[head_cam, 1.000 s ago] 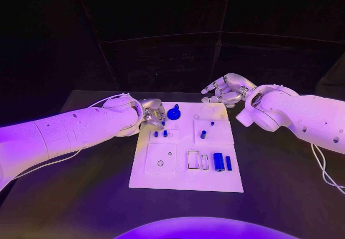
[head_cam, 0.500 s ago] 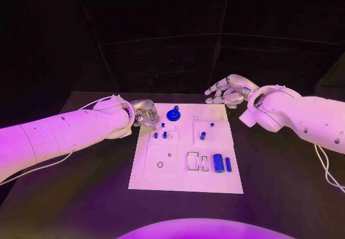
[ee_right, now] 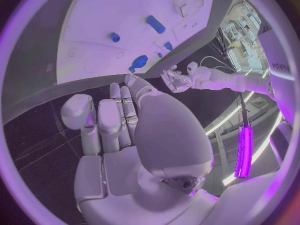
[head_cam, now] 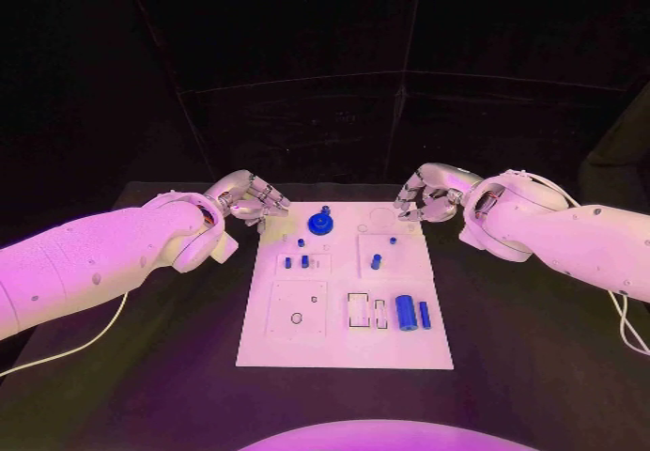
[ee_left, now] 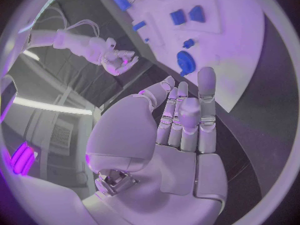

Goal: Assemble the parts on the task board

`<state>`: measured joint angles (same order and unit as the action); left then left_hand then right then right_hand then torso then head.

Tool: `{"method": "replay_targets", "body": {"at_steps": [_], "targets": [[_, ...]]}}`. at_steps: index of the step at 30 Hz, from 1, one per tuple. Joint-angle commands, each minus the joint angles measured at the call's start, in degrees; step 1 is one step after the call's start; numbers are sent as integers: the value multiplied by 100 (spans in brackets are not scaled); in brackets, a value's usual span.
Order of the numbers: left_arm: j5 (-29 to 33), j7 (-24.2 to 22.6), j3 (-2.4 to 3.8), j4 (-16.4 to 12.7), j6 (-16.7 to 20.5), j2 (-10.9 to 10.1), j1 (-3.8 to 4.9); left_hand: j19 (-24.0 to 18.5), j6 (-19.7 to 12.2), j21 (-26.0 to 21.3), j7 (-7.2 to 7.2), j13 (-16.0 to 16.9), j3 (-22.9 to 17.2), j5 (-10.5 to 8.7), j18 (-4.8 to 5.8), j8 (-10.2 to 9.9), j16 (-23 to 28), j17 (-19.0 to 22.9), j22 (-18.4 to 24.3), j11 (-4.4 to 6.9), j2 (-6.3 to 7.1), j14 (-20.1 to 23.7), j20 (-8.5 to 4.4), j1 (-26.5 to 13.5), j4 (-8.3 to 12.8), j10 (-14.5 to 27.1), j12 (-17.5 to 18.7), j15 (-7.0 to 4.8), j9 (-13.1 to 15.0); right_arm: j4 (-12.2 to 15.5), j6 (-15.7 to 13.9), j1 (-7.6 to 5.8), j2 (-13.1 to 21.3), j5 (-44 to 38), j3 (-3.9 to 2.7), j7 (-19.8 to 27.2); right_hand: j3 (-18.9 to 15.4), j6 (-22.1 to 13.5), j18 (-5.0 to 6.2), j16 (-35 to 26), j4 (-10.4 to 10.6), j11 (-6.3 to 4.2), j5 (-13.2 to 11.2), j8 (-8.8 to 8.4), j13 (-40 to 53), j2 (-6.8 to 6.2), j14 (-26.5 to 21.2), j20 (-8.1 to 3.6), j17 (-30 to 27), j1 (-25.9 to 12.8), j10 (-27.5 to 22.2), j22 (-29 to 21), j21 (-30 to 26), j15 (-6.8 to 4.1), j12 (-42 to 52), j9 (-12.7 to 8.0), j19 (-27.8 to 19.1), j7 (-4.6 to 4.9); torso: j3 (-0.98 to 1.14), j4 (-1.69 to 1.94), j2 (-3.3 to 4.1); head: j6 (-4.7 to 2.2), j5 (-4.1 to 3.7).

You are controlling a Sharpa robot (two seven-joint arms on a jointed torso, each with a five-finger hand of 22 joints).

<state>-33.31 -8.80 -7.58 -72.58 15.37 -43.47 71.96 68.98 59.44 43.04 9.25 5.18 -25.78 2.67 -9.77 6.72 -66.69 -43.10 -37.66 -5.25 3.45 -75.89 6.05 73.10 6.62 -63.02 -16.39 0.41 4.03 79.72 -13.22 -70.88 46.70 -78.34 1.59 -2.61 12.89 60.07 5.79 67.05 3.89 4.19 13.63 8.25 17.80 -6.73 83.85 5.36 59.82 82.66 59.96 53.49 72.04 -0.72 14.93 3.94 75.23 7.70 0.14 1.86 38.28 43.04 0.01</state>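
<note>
Parts lie on the white task board (head_cam: 339, 348) in the middle of the black table (head_cam: 122, 376). Left of the board's far corner, the left hand (head_cam: 248, 199) hovers off the plate, fingers straight and close together, holding nothing. On the board's far edge stands a round blue knob (head_cam: 319, 223); nearer are small blue pegs (head_cam: 296, 262) and a blue cylinder (head_cam: 405, 310). At the far right corner the right hand (head_cam: 425, 199) hangs with fingers curled in, empty.
</note>
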Motion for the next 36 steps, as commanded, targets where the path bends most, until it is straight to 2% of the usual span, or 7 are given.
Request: {"method": "replay_targets", "body": {"at_steps": [1, 2, 8, 11, 17, 20, 36], "targets": [[2471, -1150, 2, -132, 89, -91, 10, -67, -18, -102, 37, 16, 14, 23, -69, 23, 166, 275, 67, -11, -71, 138, 15, -18, -53, 59, -69, 7, -11, 99, 97, 78, 11, -1450, 4, -382, 56, -8, 99, -52, 12, 16, -116, -90, -157, -93, 48, 27, -28, -37, 32, -29, -49, 32, -99, -16, -23, 18, -3, -10, 6, -9, -66], [2647, -1232, 1, -177, 51, -126, 10, -75, -20, -117, 36, 20, 19, 22, -69, 26, 195, 325, 76, -10, -77, 161, 18, -21, -59, 61, -85, 8, -11, 123, 111, 112, 10, -1604, 5, -428, 69, -21, 99, -69, 14, 23, -145, -116, -210, -116, 47, 32, -46, -53, 43, -39, -57, 37, -130, -18, -23, 25, 8, -10, 4, -10, -76], [3129, -1467, -3, -395, -55, -259, 8, -103, -4, -176, 32, 39, 42, 22, -72, 52, 287, 482, 112, -4, -85, 240, 22, -24, -72, 59, -158, 8, -6, 224, 124, 250, 0, -2133, 7, -589, 136, -45, 121, -149, 4, 73, -303, -216, -458, -216, 44, 69, -130, -85, 33, -192, -156, 79, -272, -17, -76, 80, 2, -1, 11, -80, -115], [3235, -1537, -5, -486, -67, -305, 6, -110, -9, -196, 34, 43, 60, 22, -72, 55, 313, 526, 125, -6, -76, 262, 24, -36, -79, 70, -177, 10, -7, 237, 138, 287, -27, -2239, 7, -610, 218, -55, 126, -160, -7, 94, -448, -270, -590, -235, 53, 87, -139, -76, 43, -228, -187, 96, -324, -15, -85, 100, 2, -4, 12, -75, -118], [3368, -1634, -9, -611, -63, -369, 4, -121, -35, -228, 35, 45, 84, 21, -71, 51, 355, 600, 145, -11, -66, 299, 27, -44, -86, 108, -199, 14, -12, 213, 156, 345, -112, -2311, 8, -569, 396, -37, 126, -179, -37, 107, -500, -336, -794, -227, 62, 97, -156, -38, 69, -221, -190, 111, -388, -12, -60, 124, 5, -2, 11, -54, -88], [3390, -1644, -11, -645, -74, -392, 3, -123, -39, -235, 35, 45, 87, 21, -71, 51, 369, 625, 149, -12, -65, 310, 28, -44, -86, 116, -204, 15, -12, 186, 133, 377, -157, -2289, 8, -518, 687, -7, 126, -191, -106, 113, -704, -381, -961, -197, 65, 97, -167, 53, 125, -223, -192, 113, -431, -10, -44, 135, 10, -7, 15, -37, -84], [3414, -1621, -13, -631, -144, -447, 3, -157, -39, -322, 28, 55, 118, 22, -72, 83, 498, 846, 205, -13, -96, 426, 36, -16, -93, 190, -275, 21, -7, -75, 408, 466, -381, -2044, 8, -446, 1508, 137, 102, -265, -248, 120, -704, -431, -1376, -278, 71, 95, -313, -78, 347, -98, -96, 100, -497, -1, 64, 156, 10, -8, 11, 5, -75]]}}
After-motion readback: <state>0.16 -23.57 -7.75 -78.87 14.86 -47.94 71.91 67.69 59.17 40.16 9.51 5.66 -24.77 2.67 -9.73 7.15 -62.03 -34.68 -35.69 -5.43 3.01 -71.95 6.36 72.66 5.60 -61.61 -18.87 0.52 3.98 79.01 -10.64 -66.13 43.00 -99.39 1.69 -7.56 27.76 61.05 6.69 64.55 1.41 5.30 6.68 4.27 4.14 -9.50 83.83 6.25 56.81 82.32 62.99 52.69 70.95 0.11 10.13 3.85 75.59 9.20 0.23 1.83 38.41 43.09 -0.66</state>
